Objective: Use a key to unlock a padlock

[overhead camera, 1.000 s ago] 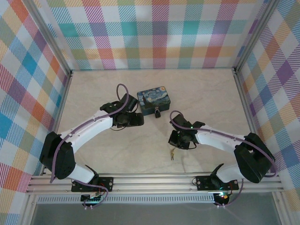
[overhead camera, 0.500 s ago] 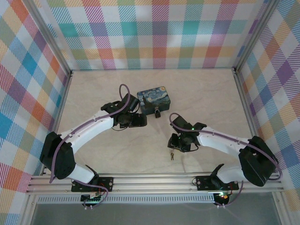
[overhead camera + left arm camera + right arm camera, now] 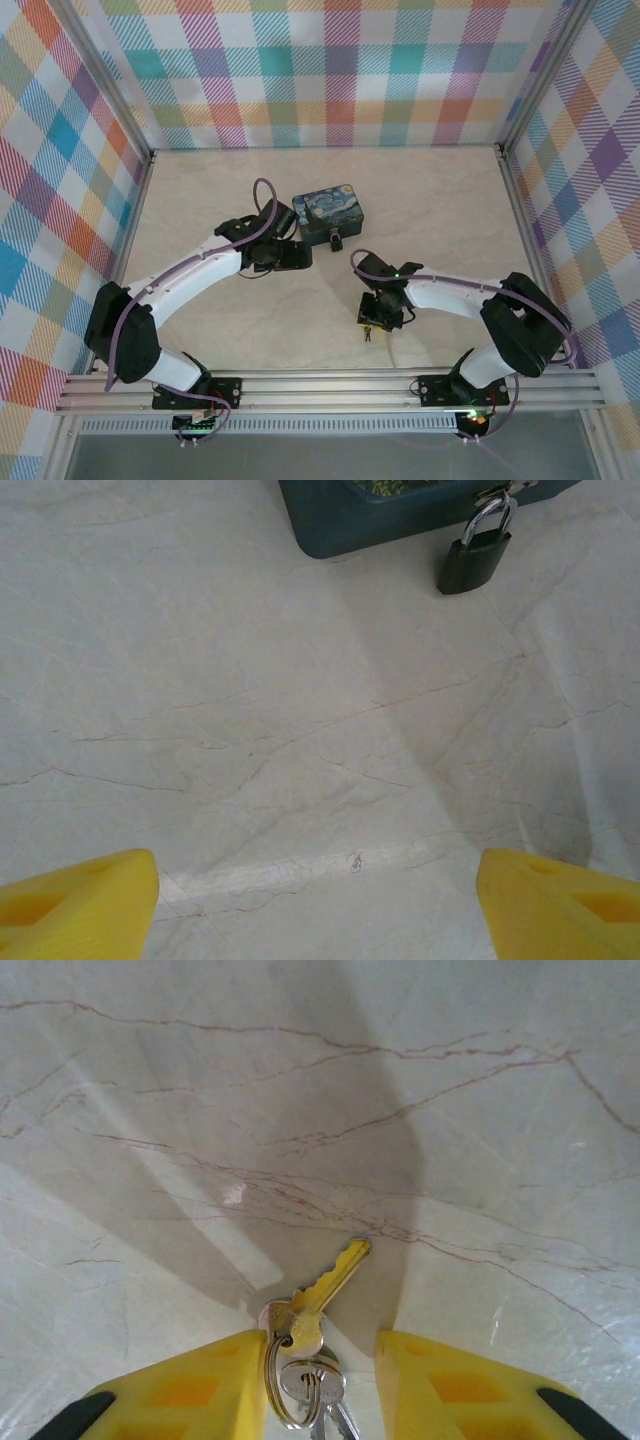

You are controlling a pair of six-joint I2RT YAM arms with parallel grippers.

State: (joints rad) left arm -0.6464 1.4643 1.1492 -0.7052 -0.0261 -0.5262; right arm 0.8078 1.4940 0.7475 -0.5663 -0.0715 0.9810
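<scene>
**Right gripper low over the key, padlock waiting on the tin**

The small brass-coloured key [image 3: 328, 1285] lies flat on the pale marble-look tabletop [image 3: 450, 1110], bottom centre of the right wrist view. A steel ring [image 3: 268, 1385] joins it to a second silvery key [image 3: 308, 1380]. The right gripper [image 3: 322, 1385] sits low over the bunch with its yellow fingers [image 3: 190, 1390] on either side of the ring. Its jaws are released and grasp nothing, likely lined up to pinch the key head. Whether a finger touches the ring can't be told from this angle.

The small dark-bodied padlock with a silver shackle [image 3: 473, 560] hangs closed from the hasp of the dark blue starry-print tin box [image 3: 330, 520], upper right of the left wrist view. The left gripper [image 3: 320, 905] points at it from nearby, jaws spread wide and empty, probably placed to steady the lock.

In the top view the right arm folds back toward lower centre with its wrist tipped down. The left arm reaches diagonally toward mid-frame.
</scene>
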